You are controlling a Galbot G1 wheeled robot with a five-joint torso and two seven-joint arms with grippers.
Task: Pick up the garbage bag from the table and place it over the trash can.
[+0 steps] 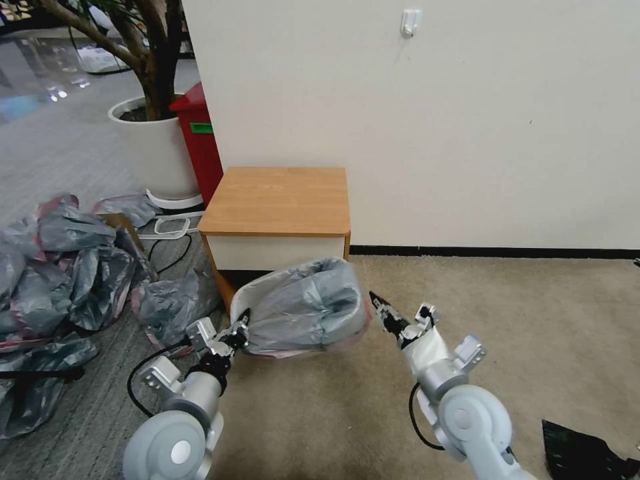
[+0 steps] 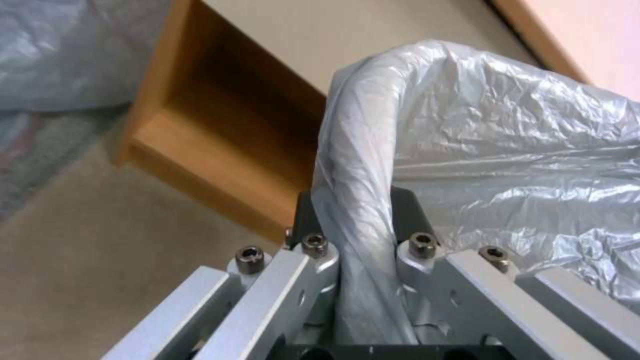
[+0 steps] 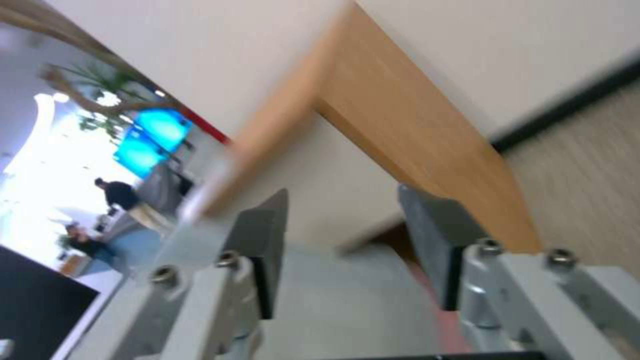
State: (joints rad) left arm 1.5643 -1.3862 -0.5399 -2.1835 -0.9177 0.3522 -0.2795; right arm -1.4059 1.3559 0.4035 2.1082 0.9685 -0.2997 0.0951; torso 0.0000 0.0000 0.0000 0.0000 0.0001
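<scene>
The trash can sits tilted on the beige carpet directly in front of the table, its mouth turned toward the robot and its left rim held by the left gripper. The garbage bag is already stretched over it: grey, crinkled film lines the opening and wraps the rolled rim, and the pink-red band shows along the lower edge nearest the robot. The left gripper is at the can's left rim; in the left wrist view its dark fingers pinch the bag-covered rim between them, one on each side, with the table's open lower shelf behind. The right gripper hangs just beside the can's right edge, apart from the bag, pointing toward the table's front right corner. In the right wrist view its fingers are spread, with nothing between them, and the wooden side of the table and the wall lie beyond. The tabletop carries nothing. A heap of similar grey bags lies on the floor to the left, near a white plant pot and a red bin by the wall corner.
</scene>
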